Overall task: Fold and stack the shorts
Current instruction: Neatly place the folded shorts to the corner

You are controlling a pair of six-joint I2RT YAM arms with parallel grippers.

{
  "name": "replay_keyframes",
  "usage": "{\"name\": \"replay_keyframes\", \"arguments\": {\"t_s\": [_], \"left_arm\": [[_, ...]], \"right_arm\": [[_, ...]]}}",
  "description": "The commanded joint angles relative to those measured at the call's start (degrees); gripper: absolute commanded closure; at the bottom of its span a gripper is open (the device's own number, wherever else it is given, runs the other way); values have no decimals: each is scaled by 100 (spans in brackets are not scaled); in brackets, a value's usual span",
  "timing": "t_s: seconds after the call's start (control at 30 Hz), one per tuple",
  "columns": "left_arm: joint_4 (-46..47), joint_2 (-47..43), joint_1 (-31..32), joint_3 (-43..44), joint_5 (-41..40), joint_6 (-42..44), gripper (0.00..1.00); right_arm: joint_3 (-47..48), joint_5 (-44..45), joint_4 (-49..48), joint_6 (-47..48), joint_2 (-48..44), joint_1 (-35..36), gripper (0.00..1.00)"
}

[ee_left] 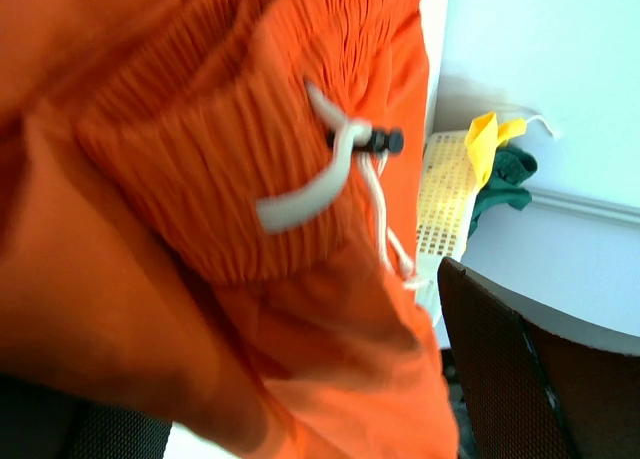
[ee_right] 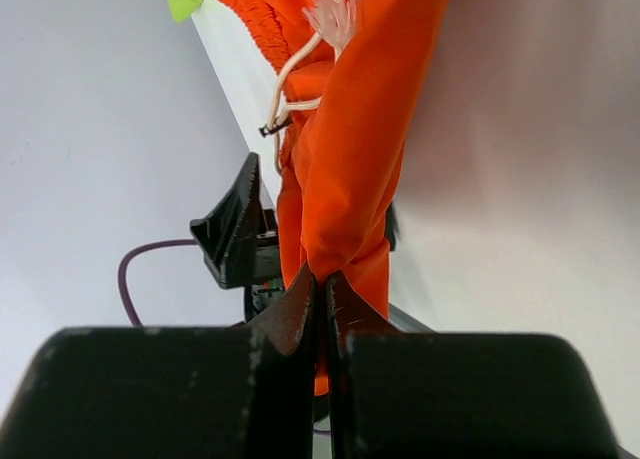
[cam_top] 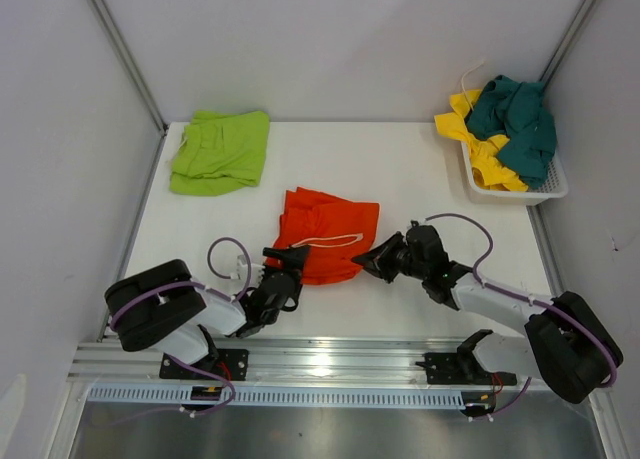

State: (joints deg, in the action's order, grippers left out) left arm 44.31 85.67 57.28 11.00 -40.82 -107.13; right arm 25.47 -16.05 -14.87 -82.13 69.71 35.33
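The orange shorts (cam_top: 325, 229) lie crumpled at the middle of the table, with their white drawstring (cam_top: 337, 241) on top. My right gripper (cam_top: 366, 263) is shut on their right near edge; in the right wrist view the cloth (ee_right: 350, 159) is pinched at the fingertips (ee_right: 322, 279). At their left near edge my left gripper (cam_top: 292, 258) stands open. Orange cloth (ee_left: 200, 279) fills its view, lying between the wide-apart fingers (ee_left: 520, 379). A lime green pair (cam_top: 220, 151) lies folded at the back left. Yellow (cam_top: 480, 149) and dark teal (cam_top: 520, 124) pairs are heaped in the basket.
The white mesh basket (cam_top: 545, 191) stands at the back right corner against the wall. Grey walls enclose the table on the left, back and right. The aluminium rail (cam_top: 330, 357) with both arm bases runs along the near edge.
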Motion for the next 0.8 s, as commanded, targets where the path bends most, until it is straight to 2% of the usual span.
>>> {"name": "replay_keyframes", "arguments": {"t_s": [0.0,0.3,0.37,0.5,0.6,0.67,0.7,0.77], "left_arm": [[-318,-41,-155,-195,-313,139,1],[-169,125,-313,-257,-418,421,2],[49,213,-322,-257,-418,509,7],[490,485,-357,-266,-392,746,28],[841,582,-366,-257,-313,974,37],[938,600,-366,-239,-243,1089,34],[947,600,-366,-239,-216,1176,26],[947,574,-366,-222,-164,1221,20]], "right_arm": [[-147,-223,-16,162,-247,-53,100],[-666,-372,11,153,-643,-123,100],[-710,-372,72,153,-748,-79,100],[-781,-311,169,171,-863,8,100],[-825,-284,108,153,-802,105,100],[-842,-275,11,144,-723,167,100],[-851,-275,-24,136,-635,211,100],[-851,-284,-156,118,-538,264,100]]}}
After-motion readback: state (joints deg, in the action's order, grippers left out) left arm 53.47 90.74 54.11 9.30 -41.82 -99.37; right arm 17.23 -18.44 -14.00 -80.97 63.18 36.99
